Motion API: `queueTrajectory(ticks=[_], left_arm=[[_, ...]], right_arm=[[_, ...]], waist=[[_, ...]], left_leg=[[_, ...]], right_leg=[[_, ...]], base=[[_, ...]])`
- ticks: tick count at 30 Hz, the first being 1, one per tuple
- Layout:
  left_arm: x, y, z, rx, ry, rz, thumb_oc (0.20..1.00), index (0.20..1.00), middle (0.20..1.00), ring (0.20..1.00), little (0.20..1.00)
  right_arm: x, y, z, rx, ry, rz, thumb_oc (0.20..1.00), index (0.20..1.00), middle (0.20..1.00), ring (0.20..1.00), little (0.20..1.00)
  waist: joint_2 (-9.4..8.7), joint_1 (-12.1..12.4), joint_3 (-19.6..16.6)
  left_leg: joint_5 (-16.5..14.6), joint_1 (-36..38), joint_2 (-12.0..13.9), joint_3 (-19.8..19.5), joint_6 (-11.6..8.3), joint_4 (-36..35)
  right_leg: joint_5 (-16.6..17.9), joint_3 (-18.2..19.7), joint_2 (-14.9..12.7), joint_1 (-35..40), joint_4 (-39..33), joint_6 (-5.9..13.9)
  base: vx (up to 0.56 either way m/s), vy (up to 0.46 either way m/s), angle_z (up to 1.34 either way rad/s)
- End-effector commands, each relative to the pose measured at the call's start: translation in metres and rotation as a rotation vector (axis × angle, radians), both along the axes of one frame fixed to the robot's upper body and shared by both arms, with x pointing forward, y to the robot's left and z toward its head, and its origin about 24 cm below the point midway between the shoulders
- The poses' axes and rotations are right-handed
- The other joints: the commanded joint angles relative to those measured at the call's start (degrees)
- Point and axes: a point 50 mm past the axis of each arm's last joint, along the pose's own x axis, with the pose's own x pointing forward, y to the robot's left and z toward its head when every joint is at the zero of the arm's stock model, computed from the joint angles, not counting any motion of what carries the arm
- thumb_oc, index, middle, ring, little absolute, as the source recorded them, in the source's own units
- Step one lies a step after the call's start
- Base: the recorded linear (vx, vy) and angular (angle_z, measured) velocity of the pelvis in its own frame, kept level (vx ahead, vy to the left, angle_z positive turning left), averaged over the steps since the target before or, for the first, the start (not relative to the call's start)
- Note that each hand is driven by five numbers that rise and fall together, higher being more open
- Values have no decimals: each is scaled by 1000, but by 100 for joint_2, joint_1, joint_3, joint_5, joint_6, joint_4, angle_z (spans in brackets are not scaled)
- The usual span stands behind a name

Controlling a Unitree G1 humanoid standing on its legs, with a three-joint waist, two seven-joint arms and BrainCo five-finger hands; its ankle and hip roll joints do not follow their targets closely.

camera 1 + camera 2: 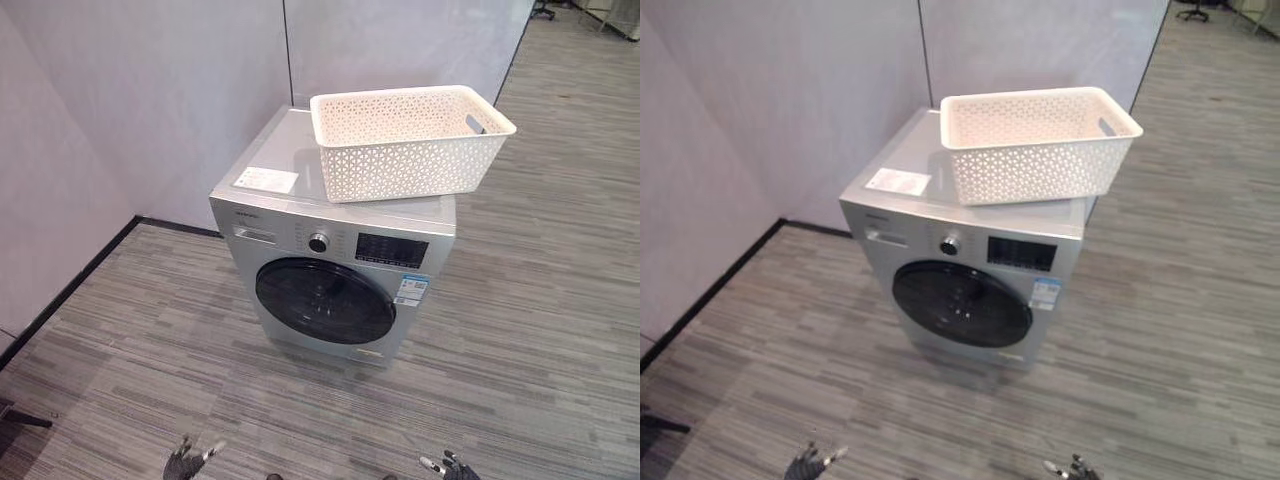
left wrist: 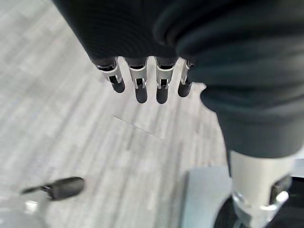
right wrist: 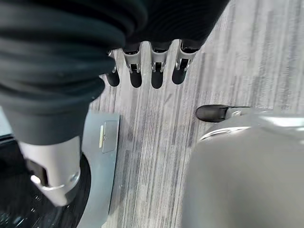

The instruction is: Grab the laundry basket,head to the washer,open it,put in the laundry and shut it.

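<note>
The basket (image 1: 410, 140) is seen resting on top of the washer (image 1: 330, 270), whose door (image 1: 325, 300) is shut — no laundry can be made out inside the basket. It cannot be judged whether loading is done. The left hand (image 2: 142, 80) and right hand (image 3: 152, 69) are held low over the floor (image 1: 520, 330), fingers relaxed — nothing is gripped.

- Pale grey partition walls (image 1: 180, 90) fill the upper left of the frame, with a dark vertical seam (image 1: 288, 50) between the panels.
- A black baseboard (image 1: 70, 290) runs along the left.
- Grey striped carpet floor (image 1: 520, 330) spreads everywhere below.
- Chair base (image 1: 1190, 12), top right corner.
</note>
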Motion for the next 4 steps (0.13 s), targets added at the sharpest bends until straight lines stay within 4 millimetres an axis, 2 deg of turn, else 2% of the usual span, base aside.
queueTrajectory(ticks=[1,4], left_arm=[[1,21,2,50,54,25,1000,1000,1000,1000,1000],[-5,19,0,20,68,59,1000,1000,1000,1000,1000]], right_arm=[[17,10,1,33,-63,-48,1000,1000,1000,1000,1000],[15,10,0,35,-51,-59,1000,1000,1000,1000,1000]], waist=[[-346,-171,148],[-347,-181,125]], left_leg=[[-95,24,85,-240,-120,27],[-102,52,82,-261,-119,27]], right_leg=[[-311,38,-293,71,312,265],[-313,45,-286,99,328,255]], base=[[-22,-15,-14],[7,-6,-8]])
